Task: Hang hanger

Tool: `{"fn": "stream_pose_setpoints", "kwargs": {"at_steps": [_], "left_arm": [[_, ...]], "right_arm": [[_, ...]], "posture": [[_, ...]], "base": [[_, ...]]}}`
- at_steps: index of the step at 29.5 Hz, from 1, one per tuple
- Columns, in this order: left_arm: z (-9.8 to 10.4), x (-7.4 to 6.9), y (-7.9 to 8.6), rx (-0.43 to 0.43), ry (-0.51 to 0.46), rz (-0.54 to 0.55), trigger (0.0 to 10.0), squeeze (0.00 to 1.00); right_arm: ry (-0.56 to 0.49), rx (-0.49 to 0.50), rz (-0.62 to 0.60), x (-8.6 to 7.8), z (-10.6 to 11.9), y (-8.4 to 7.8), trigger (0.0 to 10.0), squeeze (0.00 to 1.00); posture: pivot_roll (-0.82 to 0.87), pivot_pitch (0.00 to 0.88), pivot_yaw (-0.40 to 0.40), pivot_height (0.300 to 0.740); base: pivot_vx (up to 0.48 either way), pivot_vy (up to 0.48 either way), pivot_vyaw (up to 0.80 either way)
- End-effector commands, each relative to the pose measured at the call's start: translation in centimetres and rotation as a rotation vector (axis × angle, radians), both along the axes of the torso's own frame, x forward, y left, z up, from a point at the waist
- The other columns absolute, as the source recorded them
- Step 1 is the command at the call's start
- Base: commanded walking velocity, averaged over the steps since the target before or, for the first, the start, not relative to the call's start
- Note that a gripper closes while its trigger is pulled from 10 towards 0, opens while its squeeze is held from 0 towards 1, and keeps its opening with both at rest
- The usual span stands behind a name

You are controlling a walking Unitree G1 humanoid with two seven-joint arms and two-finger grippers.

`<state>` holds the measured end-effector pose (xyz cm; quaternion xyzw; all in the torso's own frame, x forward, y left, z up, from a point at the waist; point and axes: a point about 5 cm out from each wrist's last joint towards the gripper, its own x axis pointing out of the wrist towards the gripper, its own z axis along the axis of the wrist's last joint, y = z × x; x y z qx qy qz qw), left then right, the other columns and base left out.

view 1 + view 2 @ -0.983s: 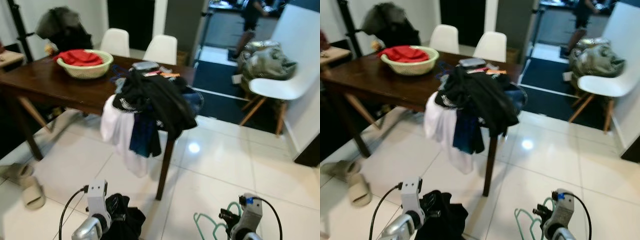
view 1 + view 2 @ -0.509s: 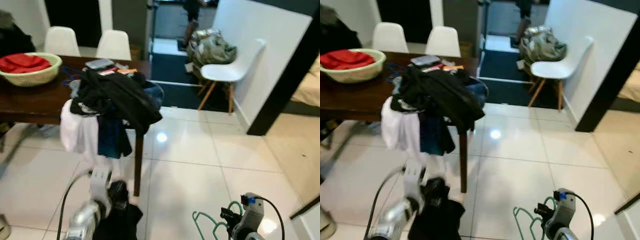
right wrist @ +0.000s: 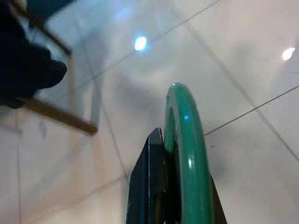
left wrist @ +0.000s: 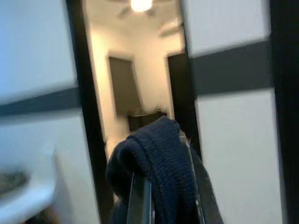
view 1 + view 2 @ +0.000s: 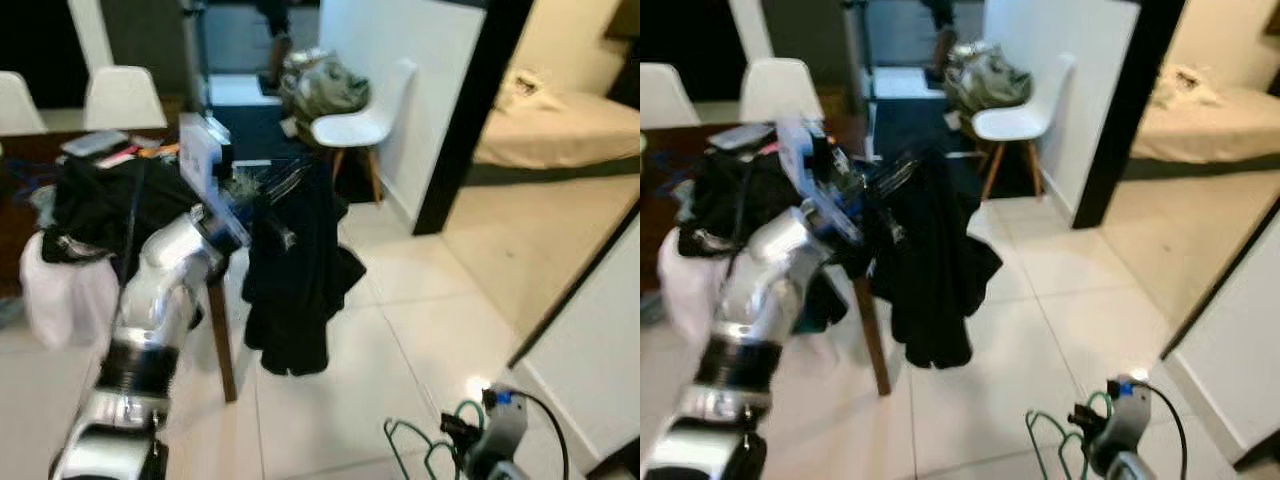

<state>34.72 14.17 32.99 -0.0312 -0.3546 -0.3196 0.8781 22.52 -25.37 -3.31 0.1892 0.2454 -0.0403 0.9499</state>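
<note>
Dark wooden worktop (image 5: pixel 20 265) stands at left, heaped with clothes. Left tool (image 5: pixel 262 185), raised, grips a black garment (image 5: pixel 295 270). Right tool (image 5: pixel 450 432), low over the floor tiles, clenches the green hanger (image 5: pixel 425 452). Advice: keep the hanger level, feed one shoulder into the neck first.

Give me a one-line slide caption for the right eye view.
Left hand lifts a black garment beside the table; right hand holds a green hanger low.

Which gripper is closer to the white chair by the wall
Left. The left gripper, raised holding the black garment, is beside the table, well short of the white chair; the right gripper holds the green hanger low, nearer the robot.
</note>
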Motion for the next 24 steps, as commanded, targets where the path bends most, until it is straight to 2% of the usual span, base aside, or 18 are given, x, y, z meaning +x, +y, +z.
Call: {"fn": "stream_pose_setpoints", "kwargs": {"at_steps": [1,2,3,4,7,9,13,21,23,24], "left_arm": [[0.2,0.9,4.2,-0.09,0.019,0.216,10.0,0.0],[0.2,0.9,4.2,-0.09,0.019,0.216,10.0,0.0],[0.3,1.1,5.8,-0.111,0.05,0.312,10.0,0.0],[-0.4,1.1,7.1,-0.122,0.091,0.4,10.0,0.0],[-0.9,0.8,7.7,-0.123,0.121,0.442,10.0,0.0],[-1.7,0.2,8.3,-0.088,0.135,0.509,10.0,0.0],[-1.6,-0.1,8.9,-0.075,0.128,0.556,10.0,0.0],[-1.7,0.5,8.9,-0.089,0.136,0.561,10.0,0.0],[-1.8,0.7,8.3,-0.086,0.14,0.541,10.0,0.0],[-1.4,0.7,6.9,-0.087,0.13,0.485,10.0,0.0]], "right_arm": [[0.0,0.013,-0.017,-0.4,-0.4,0.3,10.0,0.0],[0.0,0.013,-0.017,-0.4,-0.4,0.3,10.0,0.0],[-0.01,0.012,-0.024,-0.4,-0.3,0.3,10.0,0.0],[-0.015,0.012,-0.029,-0.5,-0.3,0.2,10.0,0.0],[-0.016,0.013,-0.031,-0.5,-0.3,0.2,10.0,0.0],[-0.017,0.016,-0.032,-0.5,-0.3,0.2,10.0,0.0],[-0.018,0.018,-0.03,-0.4,-0.2,0.1,10.0,0.0],[-0.022,0.017,-0.034,-0.4,-0.2,0.1,10.0,0.0],[-0.024,0.016,-0.038,-0.4,-0.2,0.1,10.0,0.0],[-0.027,0.013,-0.044,-0.4,-0.1,0.0,10.0,0.0]], "posture": [[-0.04,0.0,-0.02,0.74],[-0.04,0.0,-0.02,0.74],[-0.04,0.0,-0.02,0.74],[-0.05,0.0,-0.017,0.74],[-0.05,0.0,-0.017,0.74],[-0.03,0.0,-0.029,0.74],[-0.03,0.0,-0.035,0.74],[-0.03,0.0,-0.028,0.74],[-0.04,0.0,-0.025,0.74],[-0.04,0.0,-0.027,0.74]], "base": [[0.0,0.0,0.0],[0.0,0.0,0.0],[0.0,0.0,0.0],[0.0,0.0,0.0],[0.0,0.0,0.0],[0.0,0.0,0.0],[0.249,0.0,0.0],[0.323,0.0,0.0],[0.36,0.0,0.0],[0.382,0.0,0.0]]}}
